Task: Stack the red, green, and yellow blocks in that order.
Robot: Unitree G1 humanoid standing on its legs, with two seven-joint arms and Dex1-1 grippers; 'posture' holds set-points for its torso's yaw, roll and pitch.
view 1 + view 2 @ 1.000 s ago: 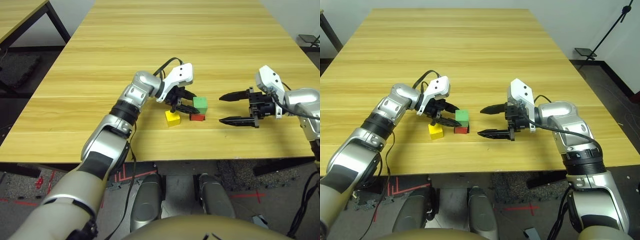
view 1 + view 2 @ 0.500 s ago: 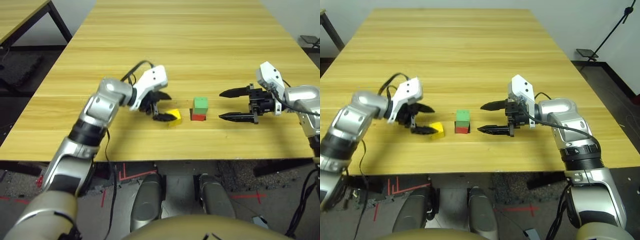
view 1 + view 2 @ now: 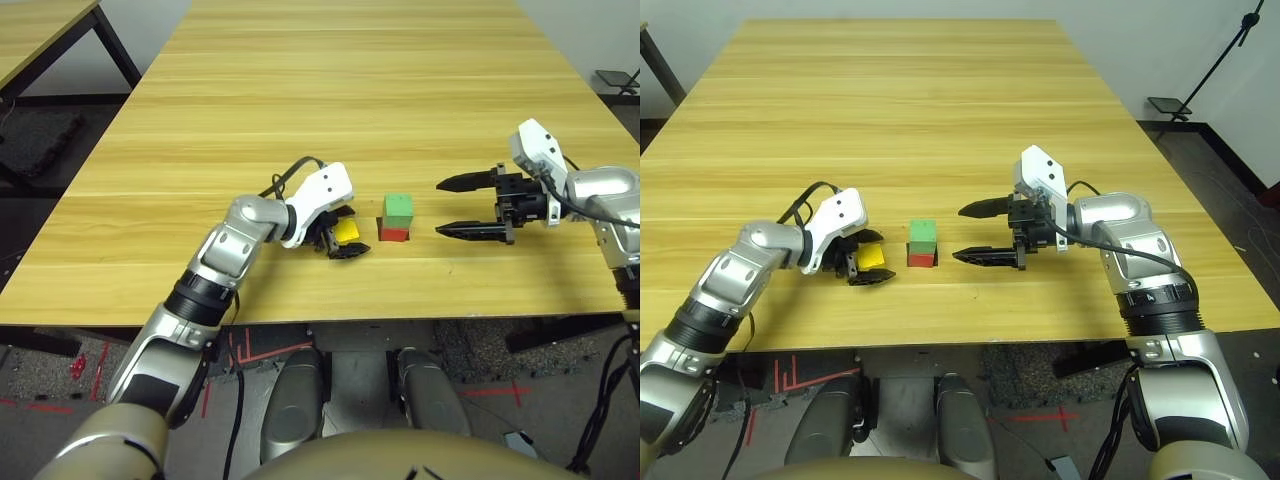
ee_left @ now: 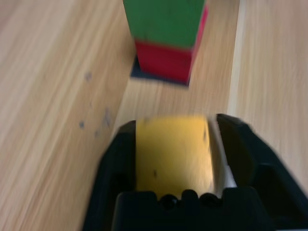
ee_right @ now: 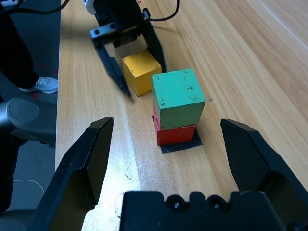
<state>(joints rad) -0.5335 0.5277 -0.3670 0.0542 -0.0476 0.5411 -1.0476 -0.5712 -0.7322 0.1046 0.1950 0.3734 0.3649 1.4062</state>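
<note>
The green block (image 3: pixel 398 208) sits on the red block (image 3: pixel 394 234), and the yellow block (image 3: pixel 347 230) lies on the table at their nine o'clock, between the left gripper (image 3: pixel 343 236)'s fingers. Close squarely on opposite faces, lift clear above the green top, then lower it centred. The right gripper (image 3: pixel 466 207) waits at three o'clock, fingers spread. Whether the left fingers already press the yellow block is hard to tell.

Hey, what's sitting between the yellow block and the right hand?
The green block, stacked on the red block, stands between the yellow block and the right hand, as the right eye view shows.
</note>
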